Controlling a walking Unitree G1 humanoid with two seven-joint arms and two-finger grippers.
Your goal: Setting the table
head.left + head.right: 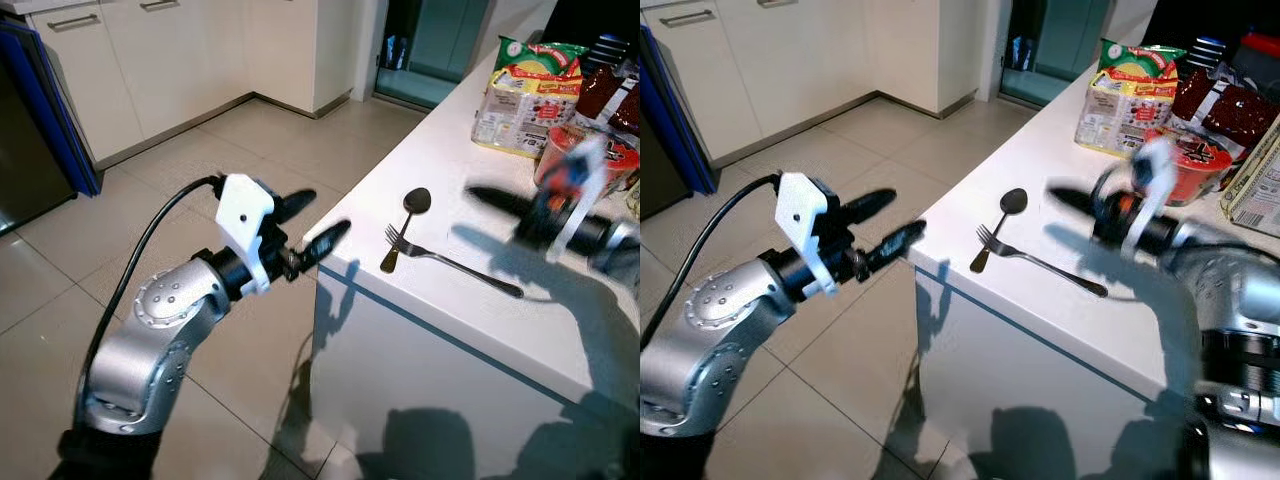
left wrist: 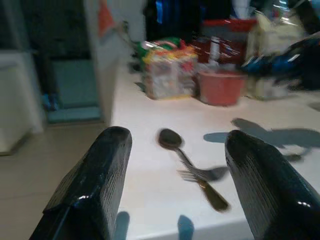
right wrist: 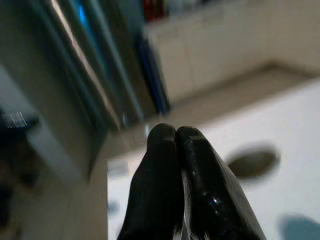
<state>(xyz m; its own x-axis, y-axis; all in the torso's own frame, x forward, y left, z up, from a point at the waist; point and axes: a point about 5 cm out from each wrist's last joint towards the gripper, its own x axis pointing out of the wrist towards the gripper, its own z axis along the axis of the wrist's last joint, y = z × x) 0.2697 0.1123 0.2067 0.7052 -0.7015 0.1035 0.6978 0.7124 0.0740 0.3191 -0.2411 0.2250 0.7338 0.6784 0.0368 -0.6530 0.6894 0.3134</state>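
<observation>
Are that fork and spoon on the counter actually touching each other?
Touching. In the left eye view the fork's tines lie across the spoon's handle, with no gap between them on the white counter.

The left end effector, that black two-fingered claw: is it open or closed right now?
Open. The left end effector has its two black fingers spread wide apart, with the spoon visible between them.

Home kitchen, white cabinets (image 1: 150, 60), tiled floor (image 1: 200, 160), food-laden counter (image 1: 450, 200)

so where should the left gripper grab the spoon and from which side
Probably the spoon's handle end near the counter's edge, coming from the open floor side. The fork's tines cross the handle mid-way, so that end is freest. The left gripper, already open, faces it.
</observation>
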